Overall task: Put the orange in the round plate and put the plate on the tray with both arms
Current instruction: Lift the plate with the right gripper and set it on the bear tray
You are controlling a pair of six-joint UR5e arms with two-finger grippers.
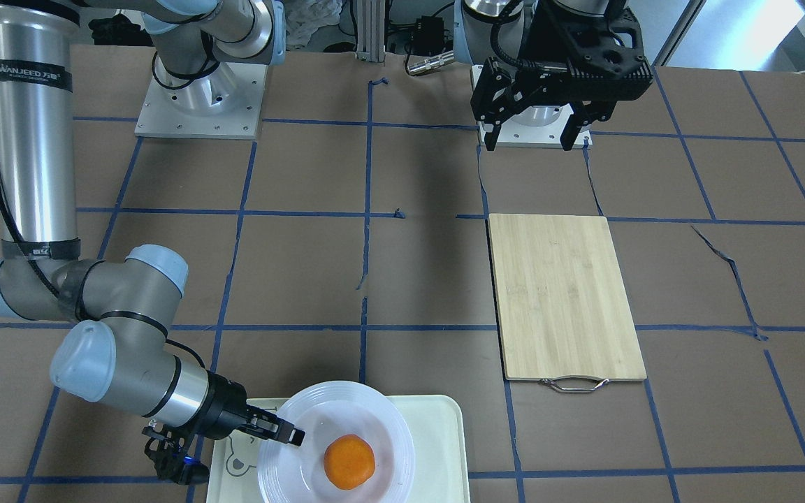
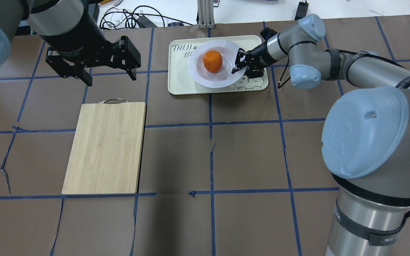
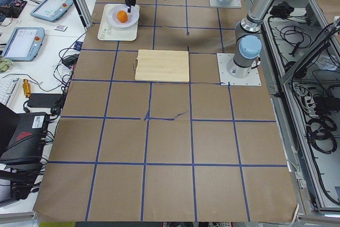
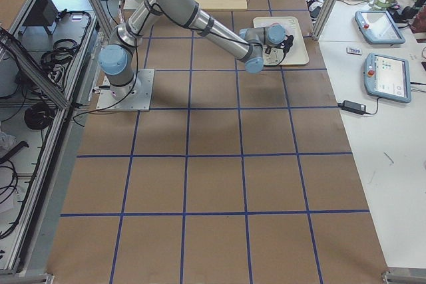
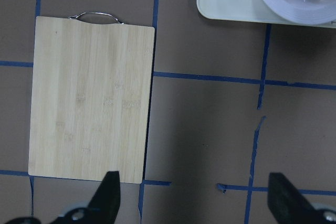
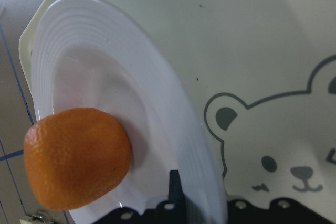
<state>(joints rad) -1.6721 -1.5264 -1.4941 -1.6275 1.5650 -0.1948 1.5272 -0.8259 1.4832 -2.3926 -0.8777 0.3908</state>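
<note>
The orange (image 1: pixel 349 461) (image 2: pixel 212 61) (image 6: pixel 79 158) lies in the well of the round plate (image 1: pixel 374 409) (image 2: pixel 208 82). The plate is held above the cream tray (image 1: pixel 437 433) (image 2: pixel 180 83) (image 6: pixel 252 51) at the table's far edge, partly covering its bear drawing. My right gripper (image 1: pixel 291 434) (image 2: pixel 238 63) is shut on the plate's ridged rim, coming in low from the side with one finger inside the rim. My left gripper (image 1: pixel 530 140) (image 2: pixel 111 79) (image 5: pixel 194 192) hangs open and empty, high above the table near its base, well away from the tray.
A bamboo cutting board (image 1: pixel 567 297) (image 2: pixel 105 147) (image 5: pixel 92 95) with a metal handle lies on the left arm's side, below the left gripper. Brown paper with blue tape lines covers the table. Cables lie beyond the far edge behind the tray.
</note>
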